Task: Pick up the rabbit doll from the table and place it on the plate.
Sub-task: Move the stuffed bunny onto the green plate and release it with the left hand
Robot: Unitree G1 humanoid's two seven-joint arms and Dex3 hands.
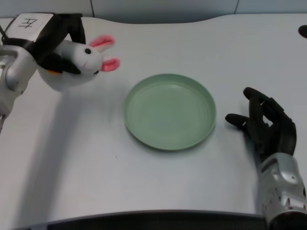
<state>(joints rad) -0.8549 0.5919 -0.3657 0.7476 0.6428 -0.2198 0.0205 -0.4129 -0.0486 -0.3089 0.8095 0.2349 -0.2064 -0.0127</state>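
left hand around rabbit doll

White table: a matte, plain surface that fills most of the view. Its far edge runs in a shallow wavy curve at 12 o'clock. Beyond that edge stands a grey-blue panelled wall with two narrow vertical seams. At 2 o'clock a small dark object rests on the table, cut off by the picture's edge; its type cannot be determined. A tiny dark speck marks the surface at 8 o'clock. A dark strip borders the near edge at 6 o'clock.
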